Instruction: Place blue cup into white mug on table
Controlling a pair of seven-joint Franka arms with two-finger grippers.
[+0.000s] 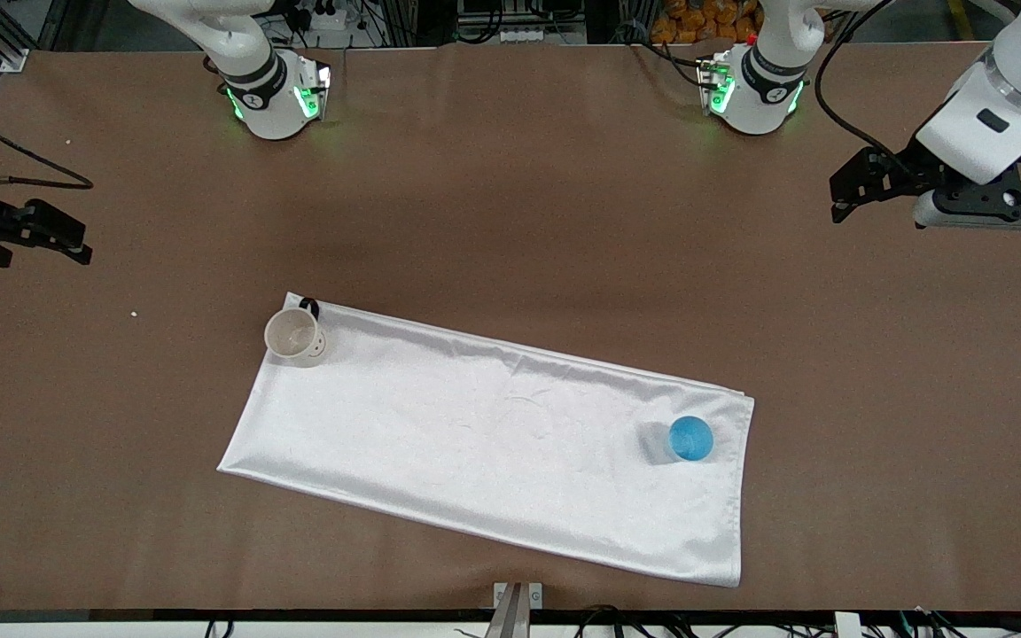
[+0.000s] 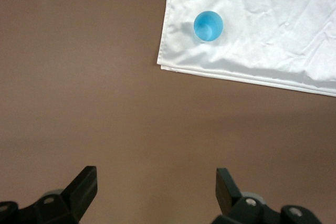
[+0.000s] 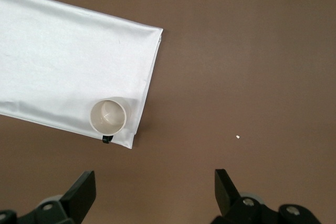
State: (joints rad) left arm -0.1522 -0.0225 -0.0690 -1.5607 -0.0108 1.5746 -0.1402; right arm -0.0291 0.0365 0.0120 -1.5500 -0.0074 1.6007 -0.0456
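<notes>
The blue cup [image 1: 690,439] stands upright on a white cloth [image 1: 493,434], near the cloth's end toward the left arm; it also shows in the left wrist view [image 2: 208,25]. The white mug [image 1: 296,337] stands upright and empty on the cloth's corner toward the right arm's end, farther from the front camera than the cup, its dark handle [image 3: 107,139] pointing off the cloth. My left gripper [image 1: 840,199] hangs open over bare table [image 1: 510,221], well apart from the cup, fingers wide [image 2: 156,179]. My right gripper [image 1: 76,241] hangs open over bare table beside the mug's end [image 3: 155,179].
The white cloth lies slanted across the middle of the brown table. A small white speck lies on the table near the right gripper. The two arm bases [image 1: 276,97] [image 1: 754,89] stand along the edge farthest from the front camera. A metal bracket [image 1: 518,602] sits at the nearest edge.
</notes>
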